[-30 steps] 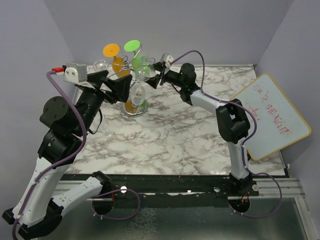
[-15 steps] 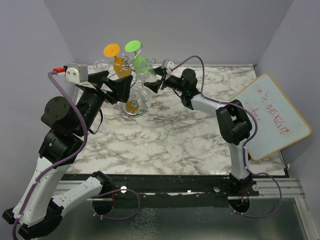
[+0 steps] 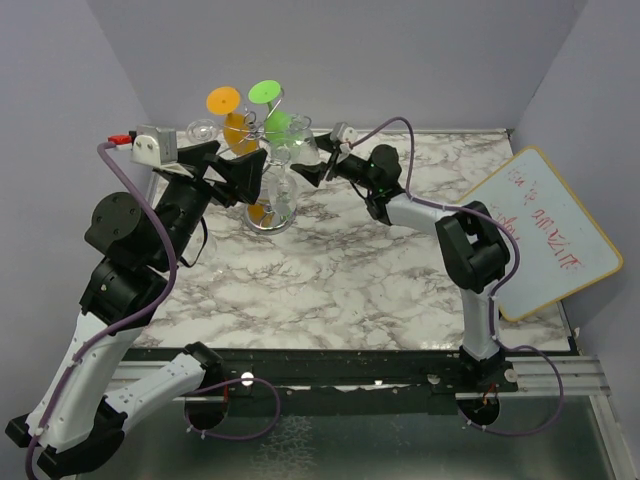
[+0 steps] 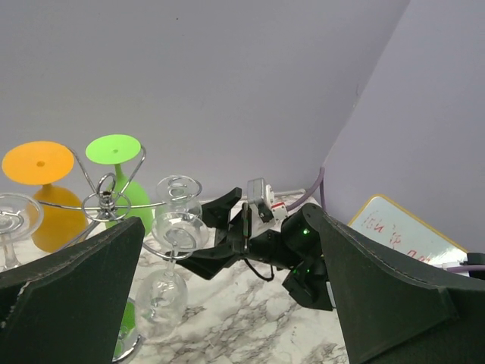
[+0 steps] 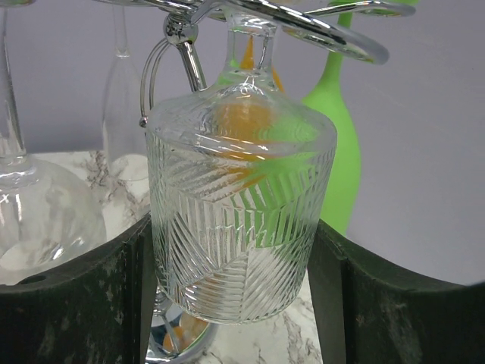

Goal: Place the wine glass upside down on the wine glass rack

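The wine glass rack (image 3: 268,212) is a silver wire stand at the back left, with curled arms (image 5: 303,23) and a hub (image 4: 106,201). A clear ribbed wine glass (image 5: 239,220) hangs upside down from one arm; it also shows in the top view (image 3: 302,150) and the left wrist view (image 4: 178,224). My right gripper (image 5: 231,258) is closed, its fingers holding the bowl (image 3: 308,165) (image 4: 193,239). My left gripper (image 3: 235,165) is open and empty left of the rack (image 4: 227,227).
An orange glass (image 3: 225,105), a green glass (image 3: 265,92) and other clear glasses (image 3: 200,130) hang upside down on the rack. A whiteboard (image 3: 545,235) leans at the right edge of the marble table (image 3: 340,270). Walls close in behind and to the left.
My right gripper has drawn back a little to the right from the rack, and the clear glass now hangs between its fingers. The left arm has barely moved.
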